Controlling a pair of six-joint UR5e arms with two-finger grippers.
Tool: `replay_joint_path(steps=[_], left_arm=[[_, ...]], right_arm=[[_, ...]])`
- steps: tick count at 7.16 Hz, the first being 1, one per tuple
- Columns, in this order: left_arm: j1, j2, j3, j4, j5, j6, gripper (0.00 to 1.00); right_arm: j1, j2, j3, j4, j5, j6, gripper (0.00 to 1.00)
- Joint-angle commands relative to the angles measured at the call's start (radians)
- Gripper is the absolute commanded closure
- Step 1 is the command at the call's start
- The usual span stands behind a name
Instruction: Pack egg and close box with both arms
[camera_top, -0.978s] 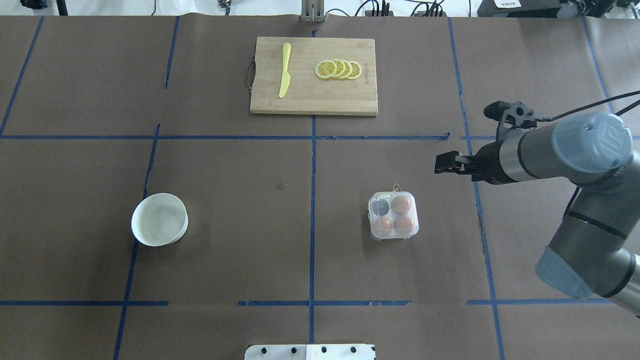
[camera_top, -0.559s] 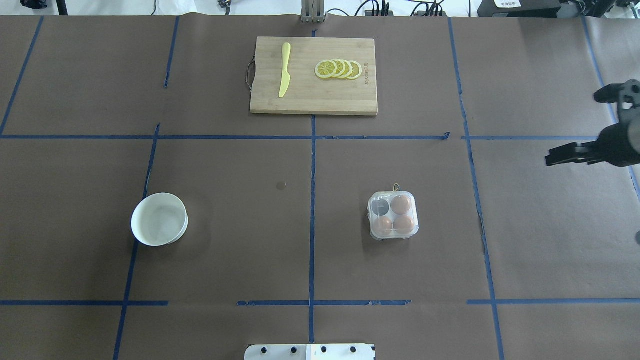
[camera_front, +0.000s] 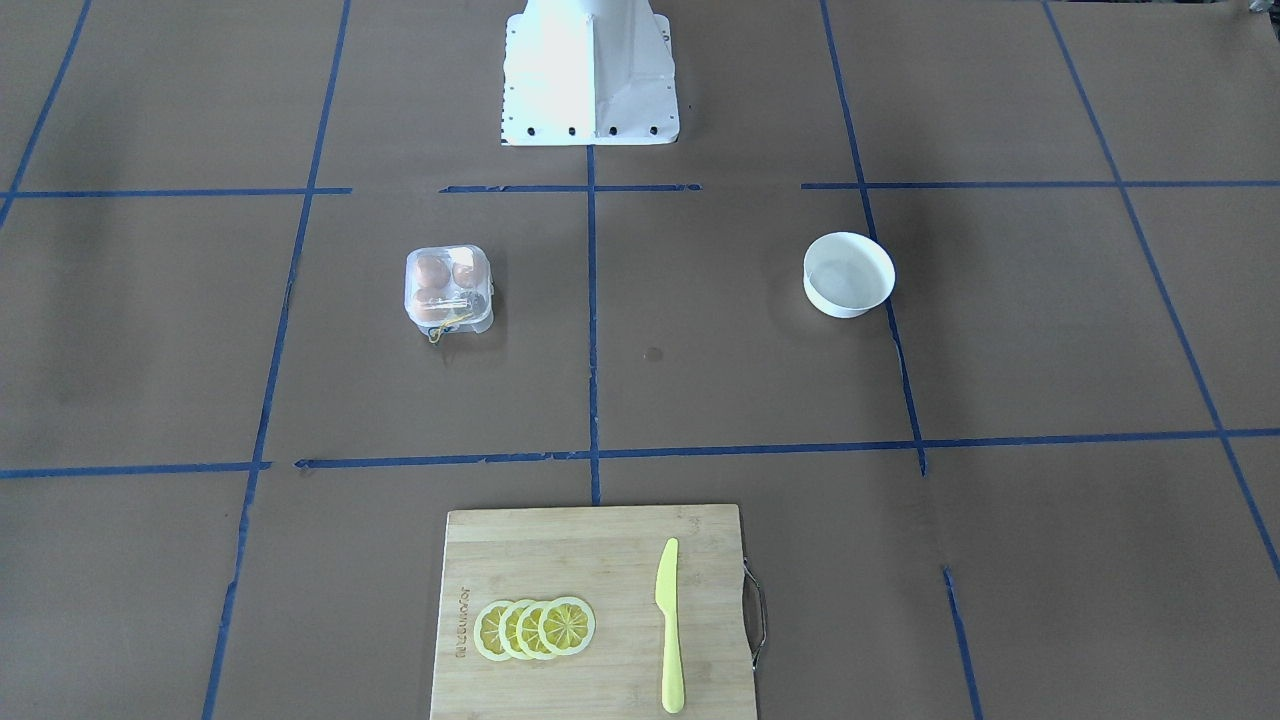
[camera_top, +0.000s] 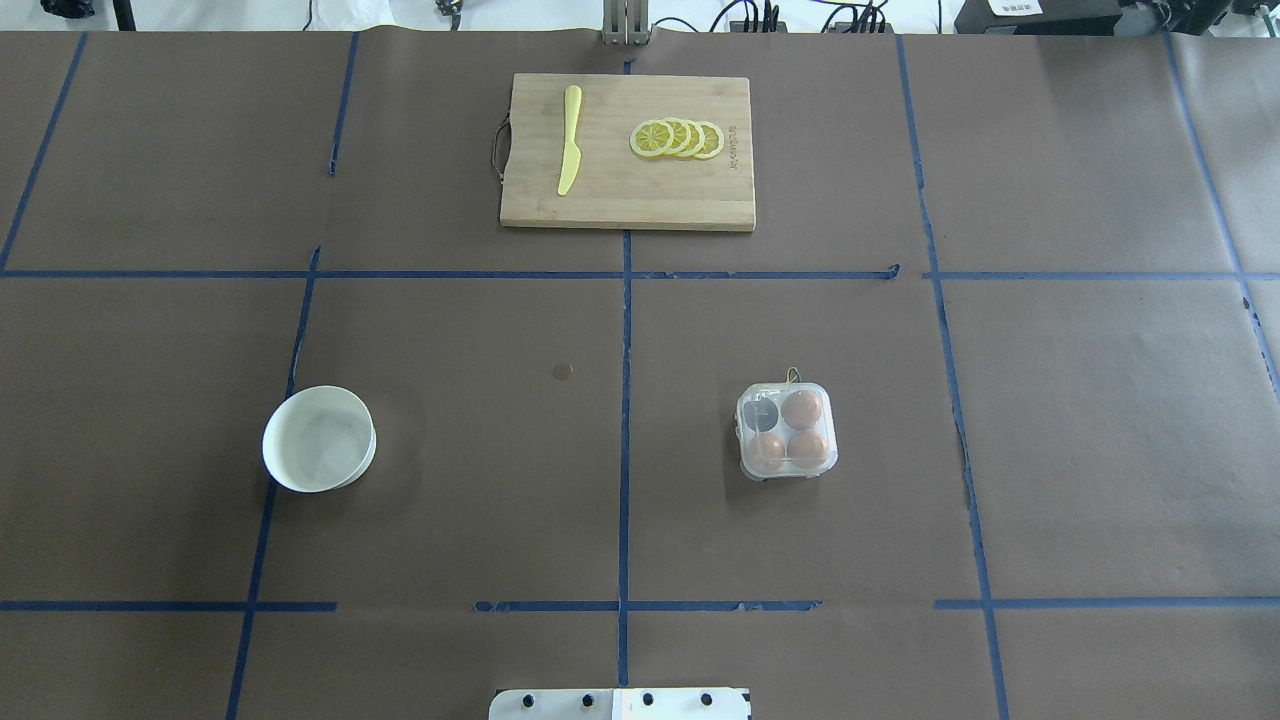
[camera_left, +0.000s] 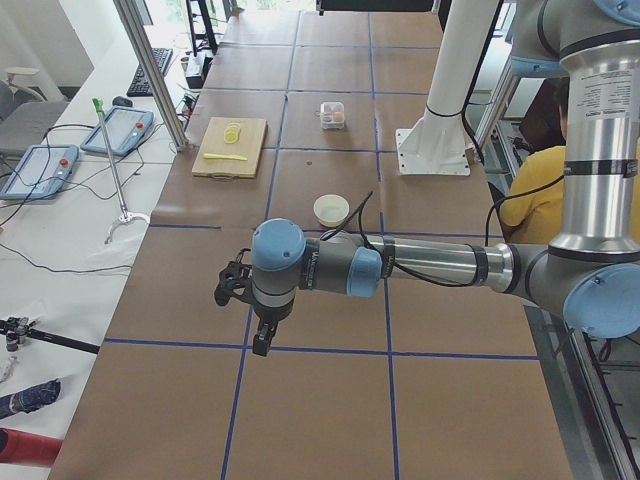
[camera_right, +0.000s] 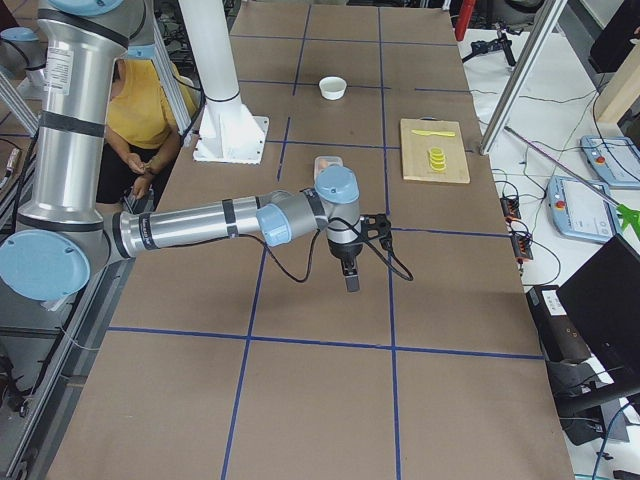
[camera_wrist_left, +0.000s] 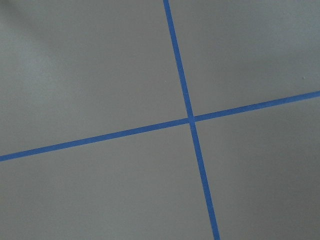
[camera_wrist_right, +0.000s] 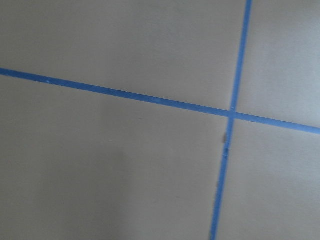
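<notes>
Gone from the overhead view, the right gripper (camera_right: 352, 283) now hangs over matte brown paper (camera_right: 330, 400), like the left gripper (camera_left: 259, 344); spread or pressed together, I cannot tell. 3 smooth orange-brown eggs (camera_top: 802, 409) sit in the clear, rounded-square plastic box (camera_top: 756, 465).

Even, diffuse light; faint soft shadows beside the bowl (camera_top: 320, 442) and box (camera_top: 787, 445). White base (camera_front: 590, 80) overexposed in the front view; wrist views soft.
</notes>
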Motion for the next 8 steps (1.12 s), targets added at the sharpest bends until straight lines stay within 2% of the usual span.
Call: replay_joint_path(steps=[1, 3, 4, 5, 8], left_arm=[[0.002, 0.001, 0.000, 0.000, 0.000, 0.000, 0.00], [0.005, -0.002, -0.005, 0.003, 0.000, -0.002, 0.00], [0.006, -0.008, 0.001, 0.003, 0.009, -0.002, 0.00], [0.005, 0.004, 0.009, 0.001, 0.006, -0.002, 0.00], [0.006, 0.009, 0.012, 0.004, 0.008, -0.002, 0.00]], right_arm=[[0.059, -0.040, -0.022, -0.131, 0.010, -0.108, 0.00], [0.059, -0.057, -0.128, -0.122, 0.118, -0.109, 0.00], [0.059, -0.057, -0.137, -0.110, 0.139, -0.112, 0.00], [0.059, -0.058, -0.139, -0.073, 0.134, -0.112, 0.00], [0.059, -0.058, -0.137, -0.068, 0.134, -0.120, 0.00]])
